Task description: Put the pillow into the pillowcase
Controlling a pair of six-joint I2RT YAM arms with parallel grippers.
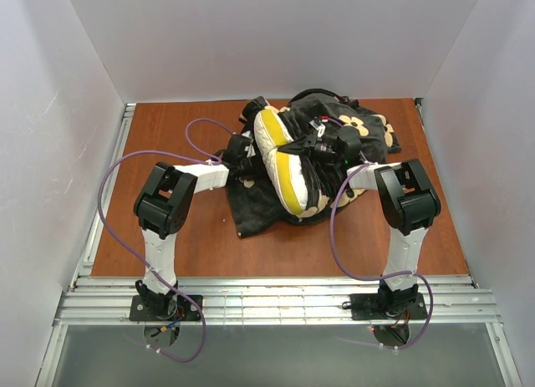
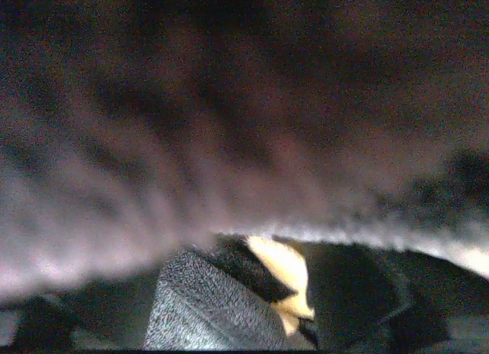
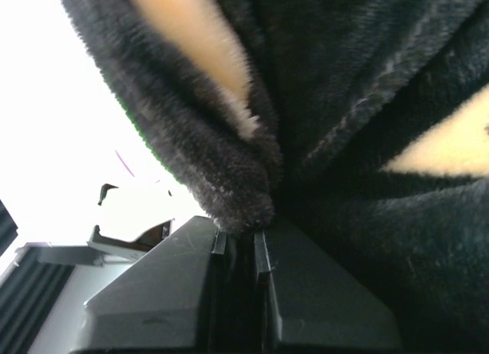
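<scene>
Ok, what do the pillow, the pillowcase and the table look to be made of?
The pillow: soft white fabric, matte, with a smooth yellow band; it bulges and dents, so likely stuffed. The pillowcase: black plush, short fuzzy pile visible up close, tan printed shapes. The table: reddish-brown wood-look board, smooth; real wood or laminate, cannot tell.

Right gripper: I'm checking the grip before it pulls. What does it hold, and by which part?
The right gripper pinches the pillowcase by a bunched fold of its black plush.
</scene>
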